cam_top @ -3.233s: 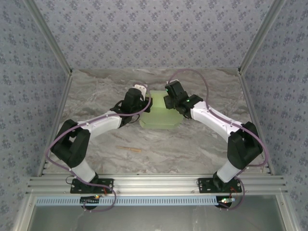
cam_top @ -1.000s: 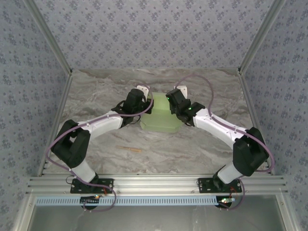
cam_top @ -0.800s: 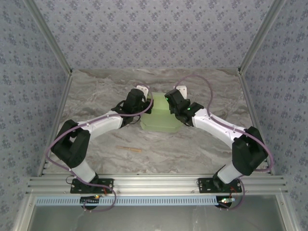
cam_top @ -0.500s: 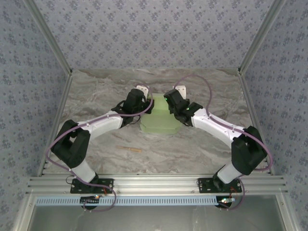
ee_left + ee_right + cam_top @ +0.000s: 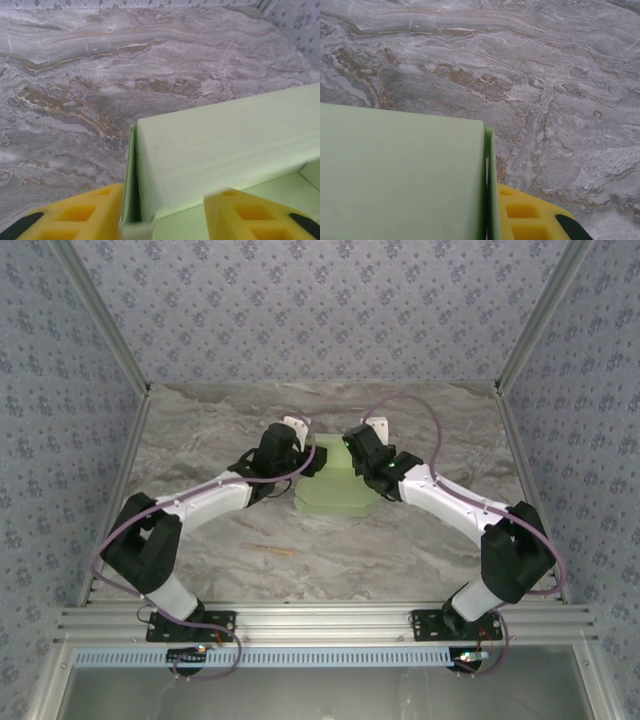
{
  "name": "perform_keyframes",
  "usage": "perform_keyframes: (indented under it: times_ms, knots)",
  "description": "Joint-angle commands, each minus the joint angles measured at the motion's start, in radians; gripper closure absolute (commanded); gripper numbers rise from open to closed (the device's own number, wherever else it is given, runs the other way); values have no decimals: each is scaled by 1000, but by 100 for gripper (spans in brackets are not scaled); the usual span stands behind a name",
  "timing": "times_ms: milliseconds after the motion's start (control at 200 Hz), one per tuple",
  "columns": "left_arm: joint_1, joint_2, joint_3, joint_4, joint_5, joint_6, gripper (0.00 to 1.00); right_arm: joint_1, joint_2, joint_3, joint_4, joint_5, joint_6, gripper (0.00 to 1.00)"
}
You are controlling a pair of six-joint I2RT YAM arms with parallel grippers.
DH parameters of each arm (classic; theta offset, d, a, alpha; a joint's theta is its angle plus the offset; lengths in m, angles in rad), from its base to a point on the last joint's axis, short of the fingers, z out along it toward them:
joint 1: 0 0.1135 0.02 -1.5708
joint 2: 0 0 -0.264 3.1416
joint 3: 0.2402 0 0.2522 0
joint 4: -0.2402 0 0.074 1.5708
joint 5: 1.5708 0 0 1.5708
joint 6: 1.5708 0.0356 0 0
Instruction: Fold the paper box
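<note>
both at the paper box point(image 5: 333, 495): left gripper point(image 5: 167, 202) straddling, right gripper point(image 5: 352, 445) pinching.

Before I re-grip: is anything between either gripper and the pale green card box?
Nothing visible. The left gripper has its yellow fingers open astride an upright wall of the pale green card box. The right gripper is closed on the wall at its other side. The thin tan stick lies on the marble table nearer the arm bases, well apart.

soft, even light is cast from above and only faint shadows are laid on the worktop point(image 5: 330, 550), while the yellow claw fingers point(image 5: 85, 217) and the near edge of the paper box point(image 5: 215, 150) are rendered blurred in the left wrist view.
</note>
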Motion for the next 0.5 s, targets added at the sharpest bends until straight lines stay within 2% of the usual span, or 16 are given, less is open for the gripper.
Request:
perform_keyframes:
  times_ms: [0,140,295,495]
  knots:
    - [20,-87,-38,51,90,8,49,-38,9,64,-52,-23,-30,91]
    - [62,-159,-87,85,156,-12,46,-114,10,79,-115,-143,-90,91]
    - [109,-196,-115,81,134,-33,46,-211,37,101,-217,-357,-158,91]
    - [160,-205,-148,85,117,-50,46,-193,128,192,-407,-509,-387,91]
